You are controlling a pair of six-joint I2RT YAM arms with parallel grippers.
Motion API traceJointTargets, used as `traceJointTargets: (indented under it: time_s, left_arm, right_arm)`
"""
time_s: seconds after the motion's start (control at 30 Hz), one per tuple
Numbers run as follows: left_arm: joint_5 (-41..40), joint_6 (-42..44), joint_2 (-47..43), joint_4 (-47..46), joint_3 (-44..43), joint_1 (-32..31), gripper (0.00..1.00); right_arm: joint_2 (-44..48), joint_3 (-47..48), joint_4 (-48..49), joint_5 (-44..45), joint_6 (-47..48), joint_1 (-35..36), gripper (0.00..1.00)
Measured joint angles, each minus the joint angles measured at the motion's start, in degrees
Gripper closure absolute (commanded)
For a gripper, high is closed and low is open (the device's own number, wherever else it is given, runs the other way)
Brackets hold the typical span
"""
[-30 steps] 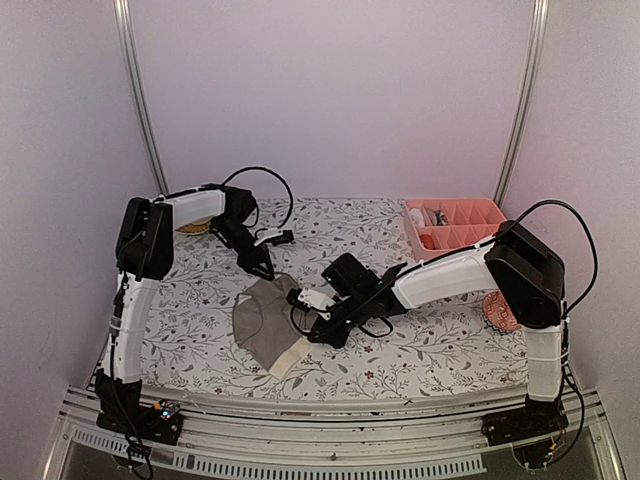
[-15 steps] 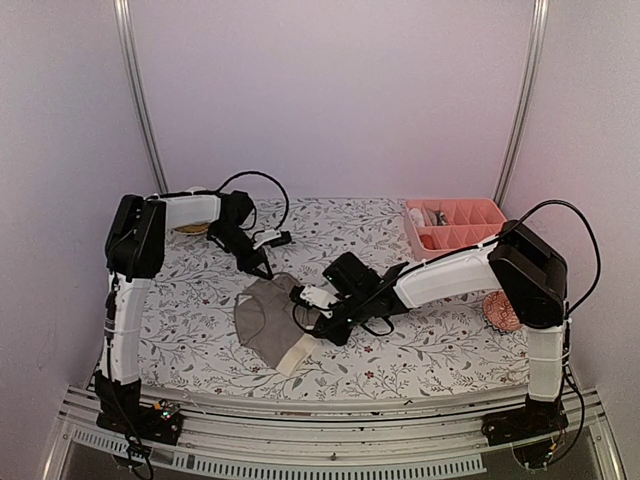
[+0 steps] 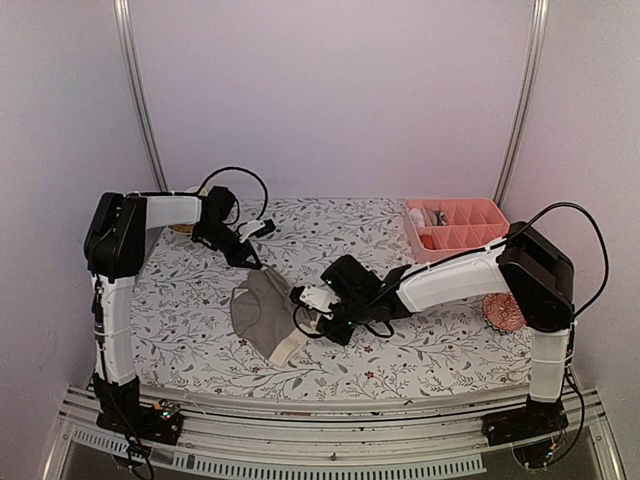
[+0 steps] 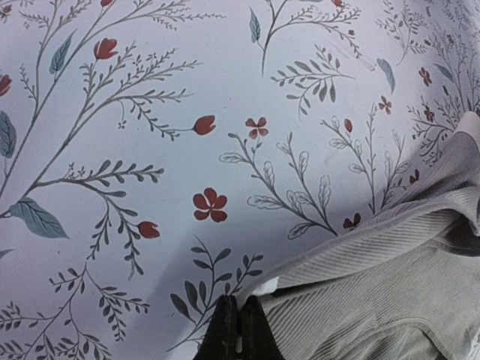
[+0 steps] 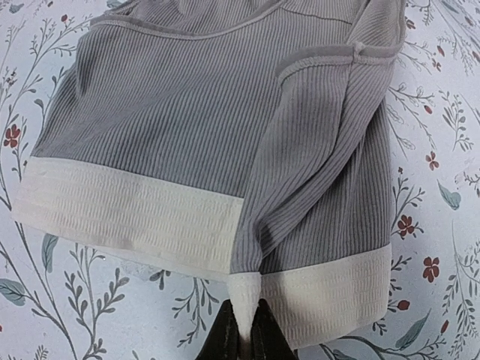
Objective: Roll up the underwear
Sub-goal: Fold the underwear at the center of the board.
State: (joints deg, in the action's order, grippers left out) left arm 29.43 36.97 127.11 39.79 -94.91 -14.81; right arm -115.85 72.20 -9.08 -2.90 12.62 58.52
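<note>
One underwear (image 3: 258, 312) lies on the flowered cloth near the front left: taupe ribbed fabric with a wide cream waistband (image 5: 127, 206). My right gripper (image 3: 301, 322) is at its right side. In the right wrist view that gripper (image 5: 245, 319) is shut on a pinched fold of the waistband, and a flap of underwear (image 5: 172, 112) is folded over. My left gripper (image 3: 252, 263) is at the far corner. In the left wrist view it (image 4: 239, 301) is shut, the underwear (image 4: 375, 300) edge running taut from its tips.
A pink divided tray (image 3: 478, 211) with small items stands at the back right. A round pink knitted ball (image 3: 500, 312) lies by the right arm's upright. A tan object (image 3: 185, 228) sits at the back left behind the left arm. Metal posts rise at both back corners.
The left gripper has shut at the underwear's far corner and moved left and back, drawing that corner with it. The right gripper has barely moved, still holding the waistband.
</note>
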Motion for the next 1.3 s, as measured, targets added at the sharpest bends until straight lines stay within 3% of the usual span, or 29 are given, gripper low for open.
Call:
traceJointTargets:
  time_s: [0.47,0.93,1.3]
  left_arm:
    - [-5.1,-3.8,0.0,-3.1,0.3,0.1,0.96]
    - [-5.5,-6.3,0.0,-4.2,0.2,0.1,1.00]
    - [-6.6,-13.2,0.1,-7.5,-0.5,1.1,1.00]
  right_arm:
    - [-2.6,8.4,-1.0,3.1,2.3,3.8,0.94]
    - [-6.2,9.9,-0.9,10.0,1.7,4.1,0.94]
    - [-2.9,10.6,-0.9,12.4,1.8,-4.0,0.95]
